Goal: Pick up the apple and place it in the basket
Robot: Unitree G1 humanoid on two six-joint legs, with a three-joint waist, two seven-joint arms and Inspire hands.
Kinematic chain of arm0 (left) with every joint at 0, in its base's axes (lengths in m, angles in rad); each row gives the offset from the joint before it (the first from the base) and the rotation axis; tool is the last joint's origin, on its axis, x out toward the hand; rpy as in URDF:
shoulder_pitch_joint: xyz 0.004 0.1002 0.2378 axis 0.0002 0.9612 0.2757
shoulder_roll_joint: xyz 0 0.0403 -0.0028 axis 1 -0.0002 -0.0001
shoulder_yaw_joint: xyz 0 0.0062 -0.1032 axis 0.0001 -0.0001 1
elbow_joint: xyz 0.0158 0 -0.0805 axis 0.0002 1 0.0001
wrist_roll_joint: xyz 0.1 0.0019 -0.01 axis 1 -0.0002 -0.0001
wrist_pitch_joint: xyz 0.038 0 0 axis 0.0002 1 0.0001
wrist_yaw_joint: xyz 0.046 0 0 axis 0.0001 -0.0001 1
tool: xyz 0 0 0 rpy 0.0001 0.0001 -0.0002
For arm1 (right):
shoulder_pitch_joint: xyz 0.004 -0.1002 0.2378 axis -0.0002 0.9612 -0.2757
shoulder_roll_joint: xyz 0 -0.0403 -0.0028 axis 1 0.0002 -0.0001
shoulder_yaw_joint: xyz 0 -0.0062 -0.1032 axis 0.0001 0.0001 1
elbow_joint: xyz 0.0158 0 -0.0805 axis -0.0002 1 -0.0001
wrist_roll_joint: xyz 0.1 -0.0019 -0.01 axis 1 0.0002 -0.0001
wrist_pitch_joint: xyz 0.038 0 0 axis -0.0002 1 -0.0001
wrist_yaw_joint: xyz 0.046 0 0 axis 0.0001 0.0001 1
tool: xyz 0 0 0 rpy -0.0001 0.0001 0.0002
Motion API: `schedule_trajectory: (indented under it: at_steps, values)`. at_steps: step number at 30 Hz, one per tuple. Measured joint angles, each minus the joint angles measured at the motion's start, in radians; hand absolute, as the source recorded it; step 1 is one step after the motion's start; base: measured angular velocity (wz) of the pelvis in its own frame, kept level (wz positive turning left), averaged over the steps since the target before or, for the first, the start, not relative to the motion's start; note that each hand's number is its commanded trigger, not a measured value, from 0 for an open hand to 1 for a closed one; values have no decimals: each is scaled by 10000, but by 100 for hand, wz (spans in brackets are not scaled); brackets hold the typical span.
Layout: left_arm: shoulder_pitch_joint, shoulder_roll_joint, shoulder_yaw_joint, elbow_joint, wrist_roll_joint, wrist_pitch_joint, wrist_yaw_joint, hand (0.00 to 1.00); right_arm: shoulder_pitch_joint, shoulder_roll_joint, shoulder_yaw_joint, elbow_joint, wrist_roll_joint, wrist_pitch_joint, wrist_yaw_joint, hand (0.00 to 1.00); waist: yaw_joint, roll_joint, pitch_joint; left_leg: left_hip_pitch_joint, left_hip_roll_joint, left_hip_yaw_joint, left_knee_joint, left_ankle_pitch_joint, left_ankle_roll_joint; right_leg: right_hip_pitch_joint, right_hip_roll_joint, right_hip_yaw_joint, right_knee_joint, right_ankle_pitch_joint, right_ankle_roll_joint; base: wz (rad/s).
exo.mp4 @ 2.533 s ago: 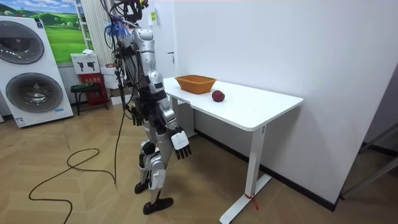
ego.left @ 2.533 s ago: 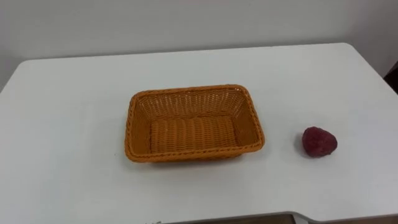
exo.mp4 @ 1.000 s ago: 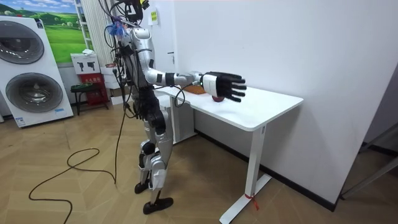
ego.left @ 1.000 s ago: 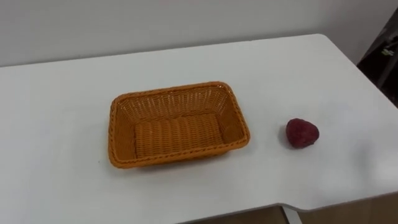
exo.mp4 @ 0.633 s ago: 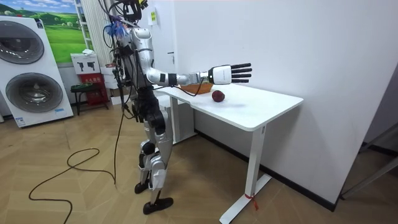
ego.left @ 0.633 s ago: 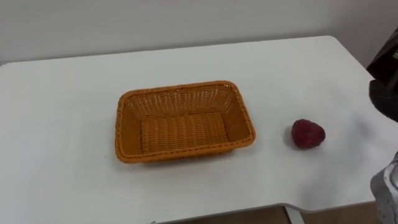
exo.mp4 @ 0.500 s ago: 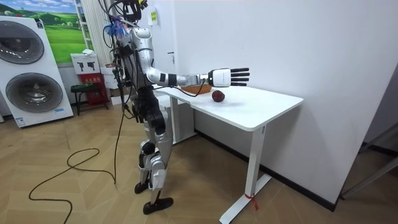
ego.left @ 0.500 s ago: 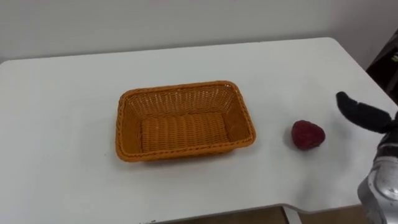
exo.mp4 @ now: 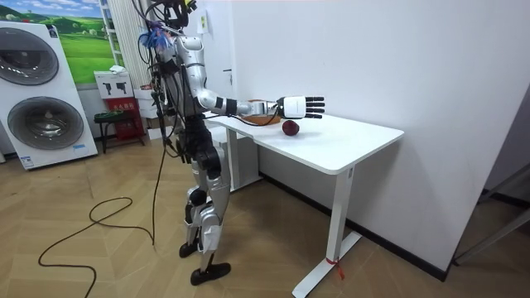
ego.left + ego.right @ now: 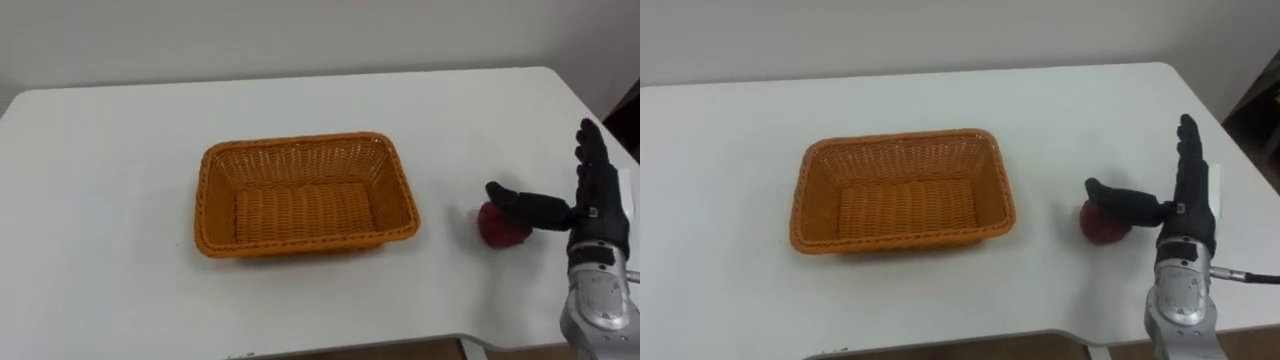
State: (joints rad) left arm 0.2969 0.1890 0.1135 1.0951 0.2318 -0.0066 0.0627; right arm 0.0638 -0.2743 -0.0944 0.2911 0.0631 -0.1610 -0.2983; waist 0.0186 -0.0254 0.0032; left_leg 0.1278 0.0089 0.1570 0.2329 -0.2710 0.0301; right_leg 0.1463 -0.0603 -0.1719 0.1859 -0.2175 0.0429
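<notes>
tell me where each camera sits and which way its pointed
Left eye view: on the robot's head, looking down at the table, basket and apple; right hand at lower right.
Right eye view: beside it, same downward look, same hand.
Room view: stands off to the robot's right, sees the whole robot at the table, left hand by its hip.
All three share basket, apple and right hand.

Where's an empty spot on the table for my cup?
The table is bare left of the basket and behind it to the far edge. Crowded on the right, where the right hand is at the apple.
</notes>
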Motion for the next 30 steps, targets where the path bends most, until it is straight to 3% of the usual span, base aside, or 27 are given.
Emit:
schedule_trajectory:
  at_steps: [16,23,30]
  values:
    - [33,-1,0,42,3,51,-57,0,367,0,464,199,-322,14,761,0,147,-27,-26,-14,-7,-2,-2,0,-1,-12,-1,-9,-8,4,-3,0]
    - [64,-2,3,45,236,24,-55,0,383,0,504,1179,-378,-55,1121,0,140,-35,-33,61,-28,-8,-4,0,-1,100,-3,-14,-9,5,-3,0]
    - [57,-2,0,6,249,4,-31,0,381,0,508,1555,-501,-139,1285,0,100,-100,-91,27,-39,-106,24,0,0,147,-26,-163,-4,6,-2,5]
